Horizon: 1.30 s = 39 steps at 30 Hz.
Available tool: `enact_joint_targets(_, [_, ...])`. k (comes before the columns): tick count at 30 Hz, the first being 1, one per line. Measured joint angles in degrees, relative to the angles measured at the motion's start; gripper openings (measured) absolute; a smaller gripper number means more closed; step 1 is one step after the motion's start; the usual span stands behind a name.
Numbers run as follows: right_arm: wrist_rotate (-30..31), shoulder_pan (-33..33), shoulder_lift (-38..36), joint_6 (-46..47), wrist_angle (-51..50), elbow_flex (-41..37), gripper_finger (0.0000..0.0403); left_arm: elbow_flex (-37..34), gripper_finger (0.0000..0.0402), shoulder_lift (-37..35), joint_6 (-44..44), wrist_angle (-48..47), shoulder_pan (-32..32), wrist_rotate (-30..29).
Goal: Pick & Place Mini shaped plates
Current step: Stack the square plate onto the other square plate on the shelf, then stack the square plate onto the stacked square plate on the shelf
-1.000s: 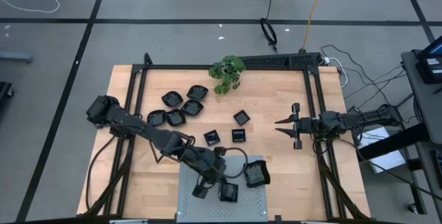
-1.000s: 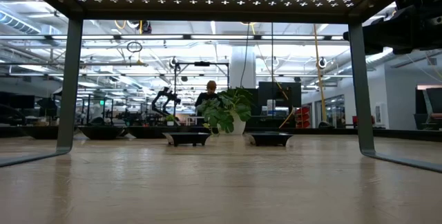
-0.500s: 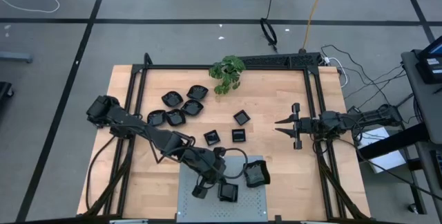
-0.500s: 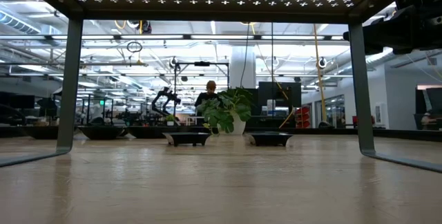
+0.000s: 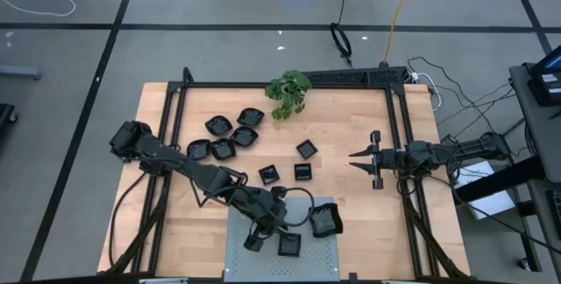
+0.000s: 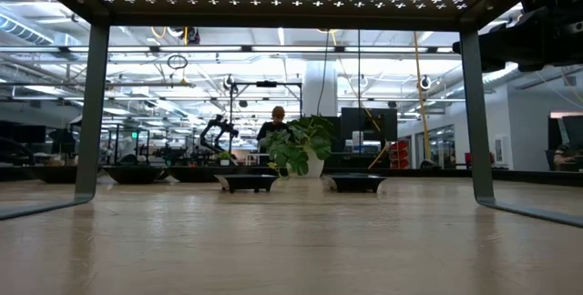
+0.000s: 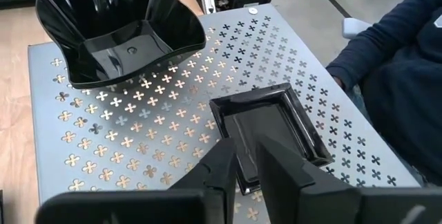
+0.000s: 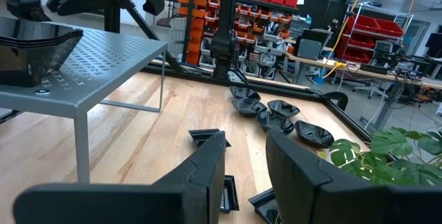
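Two dark, jointed robot arms trailing black cables, each ending in a hand of two tapered black fingers.

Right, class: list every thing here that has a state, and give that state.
Left gripper: at the square plate's rim.
Square plate: upright, flat on the panel.
Wavy plate: upright on the panel, apart from the square plate.
Right gripper: open, empty, over the table.
Plant: upright.
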Motion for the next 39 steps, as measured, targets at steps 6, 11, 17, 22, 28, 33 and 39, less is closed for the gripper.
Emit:
enact_joint_targets(6, [0.01,-0.02,-0.02,-0.01,0.0,0.0,0.0095,-0.02,0.0062,-0.41,2.34,-0.2,0.04,-0.12])
enact_joint_targets(11, [0.01,-0.01,0.0,-0.01,0.0,0.01,0.0094,-0.02,0.0063,-3.66,4.87,-4.35,0.75,-7.26])
enact_joint_targets(17, [0.0,-0.01,0.0,0.0,-0.01,0.0,0.0096,-0.02,0.0063,-9.76,1.02,-14.41,3.83,-22.03])
enact_joint_targets(22, [0.01,-0.01,0.0,0.0,0.0,0.0,0.0094,-0.02,0.0096,-13.0,-6.18,-25.75,8.21,-29.62])
enact_joint_targets(28, [0.01,-0.02,0.02,-0.01,-0.02,0.01,0.0095,-0.72,0.0185,-13.28,-12.27,-35.01,13.81,-31.39])
enact_joint_targets(33, [0.0,-0.01,0.0,0.0,0.0,0.01,0.0094,-7.17,0.0233,-13.16,-13.48,-32.38,18.03,-29.51])
enact_joint_targets(39, [0.01,0.0,0.0,-0.01,0.0,-0.01,0.0094,-17.01,0.0243,-13.16,-13.9,-23.5,23.42,-23.65])
